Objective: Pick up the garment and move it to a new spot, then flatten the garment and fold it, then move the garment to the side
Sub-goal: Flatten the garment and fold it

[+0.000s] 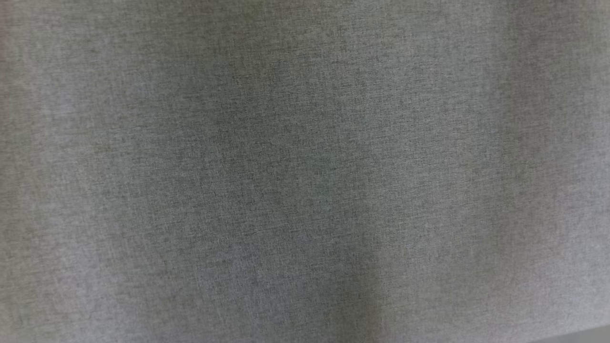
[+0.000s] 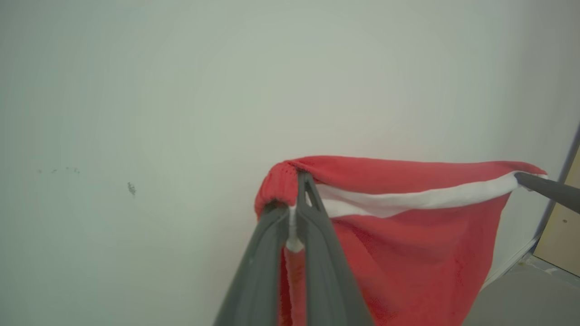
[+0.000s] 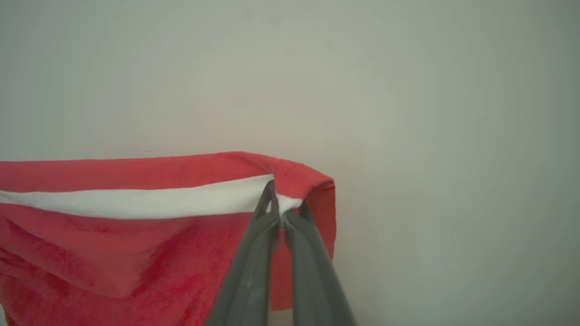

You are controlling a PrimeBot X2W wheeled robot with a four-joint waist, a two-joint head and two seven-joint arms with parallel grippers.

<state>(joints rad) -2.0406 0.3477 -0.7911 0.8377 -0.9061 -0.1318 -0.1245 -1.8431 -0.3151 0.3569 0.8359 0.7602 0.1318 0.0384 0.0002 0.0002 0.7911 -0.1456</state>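
Note:
The garment (image 2: 408, 244) is red fleece with a white band along its top edge, and it hangs stretched in the air in front of a pale wall. My left gripper (image 2: 294, 199) is shut on one top corner of it, red cloth bunched over the fingertips. My right gripper (image 3: 283, 201) is shut on the other top corner of the garment (image 3: 113, 244), pinching the white band. In the left wrist view the tip of my right gripper (image 2: 525, 180) shows at the far end of the band. The cloth sags a little between the two grips.
The head view looks at a grey woven surface (image 1: 305, 171) from close up. A pale wall (image 2: 181, 113) stands behind the garment. At the right edge of the left wrist view are a metal post (image 2: 564, 181), a light wooden panel (image 2: 564, 235) and grey floor (image 2: 521, 294).

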